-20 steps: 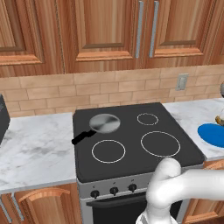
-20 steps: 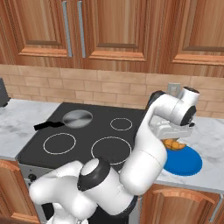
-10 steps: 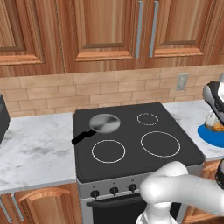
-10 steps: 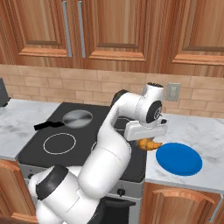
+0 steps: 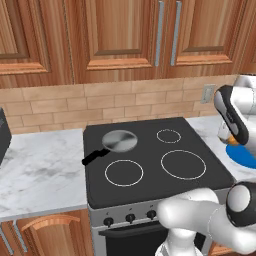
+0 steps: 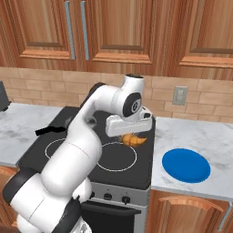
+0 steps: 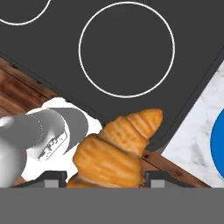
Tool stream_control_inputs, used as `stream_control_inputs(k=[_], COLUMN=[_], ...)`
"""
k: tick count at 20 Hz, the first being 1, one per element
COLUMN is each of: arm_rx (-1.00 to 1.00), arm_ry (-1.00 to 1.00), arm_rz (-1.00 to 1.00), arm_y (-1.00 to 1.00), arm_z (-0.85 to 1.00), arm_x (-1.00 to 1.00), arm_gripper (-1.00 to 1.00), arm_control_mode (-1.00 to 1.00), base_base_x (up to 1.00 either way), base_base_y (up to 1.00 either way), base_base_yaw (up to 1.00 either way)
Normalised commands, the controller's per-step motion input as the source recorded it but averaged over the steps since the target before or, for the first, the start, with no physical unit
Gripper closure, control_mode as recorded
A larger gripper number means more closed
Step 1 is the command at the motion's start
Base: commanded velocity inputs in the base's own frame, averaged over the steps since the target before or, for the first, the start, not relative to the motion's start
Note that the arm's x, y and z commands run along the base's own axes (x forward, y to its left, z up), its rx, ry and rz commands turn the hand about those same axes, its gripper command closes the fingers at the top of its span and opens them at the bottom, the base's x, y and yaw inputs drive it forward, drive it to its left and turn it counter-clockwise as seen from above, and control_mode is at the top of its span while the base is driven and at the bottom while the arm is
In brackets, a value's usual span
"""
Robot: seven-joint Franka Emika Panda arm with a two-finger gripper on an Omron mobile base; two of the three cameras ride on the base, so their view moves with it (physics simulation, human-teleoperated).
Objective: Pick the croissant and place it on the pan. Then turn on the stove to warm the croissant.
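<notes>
The carry is the step in hand: the croissant [image 6: 134, 139] hangs in the air under the tool [image 6: 132, 136], above the right half of the stove [image 6: 86, 150], clear of the glass. The hand view shows the tool pinching the croissant [image 7: 114, 151] between its 2 fingers, 1 dark tip on each side of the pastry, with a white burner ring and the edge of the stove below.

Next, by my reading, the arm has to take the pastry across the stove to the pan [image 5: 119, 141], come down over its bowl and only then let go. The croissant is not much smaller than the bowl, so the drop should be well centred. After that, 1 of the black knobs [image 5: 130, 218] on the steel front has to be turned, and it should be the knob for the pan's burner; which that is I cannot tell.

Containers: the pan sits on the back left burner, handle pointing to the front left, with nothing in it. The blue plate [image 6: 186, 165] lies on the bench [image 6: 200, 136] right of the stove, also bare.
</notes>
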Motion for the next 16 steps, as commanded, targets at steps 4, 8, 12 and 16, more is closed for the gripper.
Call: stream_control_inputs(k=[4,8,12,16], arm_rx=[0.0,0.0,0.01,0.0], arm_ry=[0.0,0.0,0.0,0.0], arm_rz=[0.0,0.02,0.01,0.0], arm_y=[0.7,0.72,0.4,0.49], arm_z=[0.19,0.01,0.0,0.0], arm_x=[0.01,0.04,0.11,0.12], arm_gripper=[1.0,1.0,1.0,1.0], arm_control_mode=[-1.0,-1.0,-1.0,-1.0], base_base_x=[0.0,0.0,0.0,0.0], base_base_y=[0.0,0.0,0.0,0.0], base_base_yaw=[0.0,0.0,0.0,0.0])
